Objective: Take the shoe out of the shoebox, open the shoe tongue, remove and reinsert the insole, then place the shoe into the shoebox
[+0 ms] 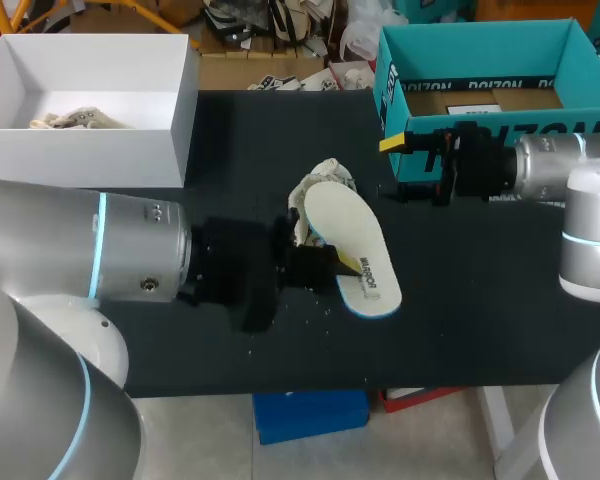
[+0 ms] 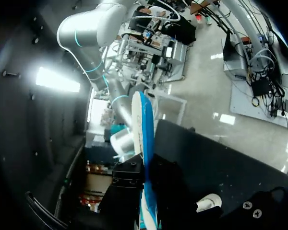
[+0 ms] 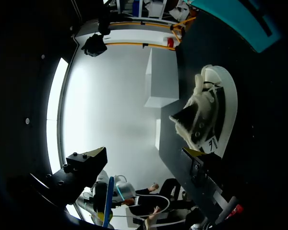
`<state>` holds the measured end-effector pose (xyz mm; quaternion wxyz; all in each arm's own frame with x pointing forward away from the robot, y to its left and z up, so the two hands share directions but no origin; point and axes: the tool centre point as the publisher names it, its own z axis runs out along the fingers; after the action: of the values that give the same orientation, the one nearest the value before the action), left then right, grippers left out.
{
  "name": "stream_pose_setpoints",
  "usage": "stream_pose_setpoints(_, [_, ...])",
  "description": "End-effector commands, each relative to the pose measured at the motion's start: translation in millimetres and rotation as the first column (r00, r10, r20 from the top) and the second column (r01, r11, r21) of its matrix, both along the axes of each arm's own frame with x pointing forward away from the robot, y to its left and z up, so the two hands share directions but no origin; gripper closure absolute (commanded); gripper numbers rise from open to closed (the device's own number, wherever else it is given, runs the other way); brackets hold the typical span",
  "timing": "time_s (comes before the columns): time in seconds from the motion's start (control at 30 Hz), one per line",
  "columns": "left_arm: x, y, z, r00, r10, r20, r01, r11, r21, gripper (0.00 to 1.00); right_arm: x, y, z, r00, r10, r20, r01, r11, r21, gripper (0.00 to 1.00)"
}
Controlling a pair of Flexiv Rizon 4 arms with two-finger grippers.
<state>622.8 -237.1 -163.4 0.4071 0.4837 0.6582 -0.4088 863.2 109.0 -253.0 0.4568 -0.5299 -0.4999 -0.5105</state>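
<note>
Shoe (image 1: 325, 190) is already out of the shoebox (image 1: 520, 128) and is standing upright near the middle of the table (image 1: 230, 150), sole down. In the right wrist view its tongue seems to be gaping open, so I'm judging that step done. Insole (image 1: 355, 235) is out too: the left gripper (image 1: 345, 265) is clamping its edge and holding it just beside the shoe, toward the near edge; the left wrist view is showing it edge-on between the fingers. Right gripper (image 1: 405, 165) is hovering in front of the shoebox at the far right corner, fingers spread wide and holding nothing. Roughly halfway by my read: still to do are reinserting the insole and putting the shoe back in the box. White box (image 1: 90, 150) is sitting at the far left corner with something pale inside; can't tell what.
</note>
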Motion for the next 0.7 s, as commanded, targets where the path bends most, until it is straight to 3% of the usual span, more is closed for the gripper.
stream_pose_setpoints(0.03, [-15.3, 11.6, -19.7, 0.999, 0.026, 0.019, -0.025, 0.998, -0.052, 1.0, -0.1, 1.3, -0.7, 1.0, -0.002, 0.0, 0.002, 1.0, -0.001, 0.0])
stream_pose_setpoints(0.43, [-15.3, 11.6, -19.7, 0.999, 0.026, 0.019, -0.025, 0.998, -0.052, 1.0, -0.1, 1.3, -0.7, 1.0, -0.002, 0.0, 0.002, 1.0, -0.001, 0.0])
stream_pose_setpoints(0.47, [-19.9, 9.1, -20.5, 0.996, 0.021, 0.09, -0.016, 0.998, -0.054, 1.0, -0.1, 1.3, -0.7, 1.0, -0.002, 0.0, 0.002, 1.0, -0.001, 0.0])
stream_pose_setpoints(0.7, [-16.4, 8.1, -64.3, 0.973, 0.04, 0.226, -0.027, 0.998, -0.061, 1.0, -0.1, 1.3, -0.7, 1.0, -0.002, 0.0, 0.002, 1.0, -0.001, 0.0])
